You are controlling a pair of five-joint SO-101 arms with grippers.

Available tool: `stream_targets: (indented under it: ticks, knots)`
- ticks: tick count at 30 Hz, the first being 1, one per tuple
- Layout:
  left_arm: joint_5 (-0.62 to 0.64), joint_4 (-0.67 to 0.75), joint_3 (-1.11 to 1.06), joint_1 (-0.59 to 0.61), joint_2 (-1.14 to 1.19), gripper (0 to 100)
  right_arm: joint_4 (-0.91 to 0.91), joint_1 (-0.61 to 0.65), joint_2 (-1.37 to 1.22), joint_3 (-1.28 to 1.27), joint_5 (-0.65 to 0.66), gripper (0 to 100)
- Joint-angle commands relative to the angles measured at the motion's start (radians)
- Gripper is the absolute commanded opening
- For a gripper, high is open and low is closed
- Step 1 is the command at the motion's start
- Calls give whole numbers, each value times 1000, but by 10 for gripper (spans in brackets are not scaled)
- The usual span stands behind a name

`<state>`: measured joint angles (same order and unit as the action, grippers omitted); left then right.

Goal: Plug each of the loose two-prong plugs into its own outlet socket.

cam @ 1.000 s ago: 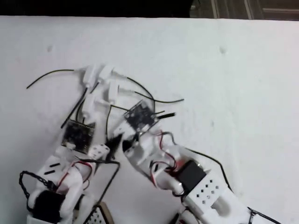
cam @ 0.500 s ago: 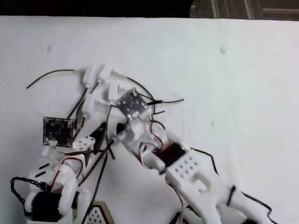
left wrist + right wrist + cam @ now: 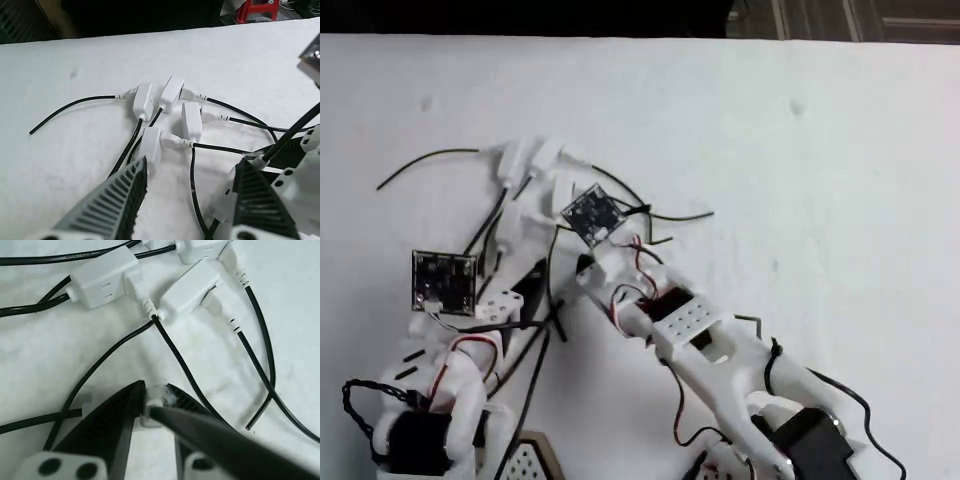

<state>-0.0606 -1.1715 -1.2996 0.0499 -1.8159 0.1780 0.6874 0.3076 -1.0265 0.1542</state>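
Several white outlet sockets (image 3: pixel 171 93) with black cords lie bunched on the white table, seen in the high view around (image 3: pixel 532 160). My left gripper (image 3: pixel 192 165) is open just short of the nearest socket (image 3: pixel 151 145), nothing between its fingers. My right gripper (image 3: pixel 155 407) is shut on a small white plug (image 3: pixel 154 401), most of it hidden under the fingers. It hangs low over the table near a socket with two visible slots (image 3: pixel 102 282) and another socket (image 3: pixel 190 290). The right arm's end (image 3: pixel 590 215) is over the near edge of the bunch.
Loose black cords (image 3: pixel 420 160) trail left and right (image 3: pixel 680 215) of the sockets and cross between the two arms. The table's far edge (image 3: pixel 640 38) runs along the back. Wide bare table (image 3: pixel 820 180) lies to the right.
The right arm has pushed forward and left toward the sockets with the plug. The left arm swung left early on, then held still.
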Motion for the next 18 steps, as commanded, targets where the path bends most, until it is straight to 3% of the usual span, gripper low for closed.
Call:
stream_targets:
  ticks: [1, 13, 18]
  knots:
    - [9, 25, 6, 8, 2, 278, -19, -13, 4, 46, 14, 17]
    - [9, 25, 6, 8, 2, 278, 65, -5, 4, 41, 18, 17]
    - [9, 25, 6, 8, 2, 278, 79, -8, 2, 40, 84, 17]
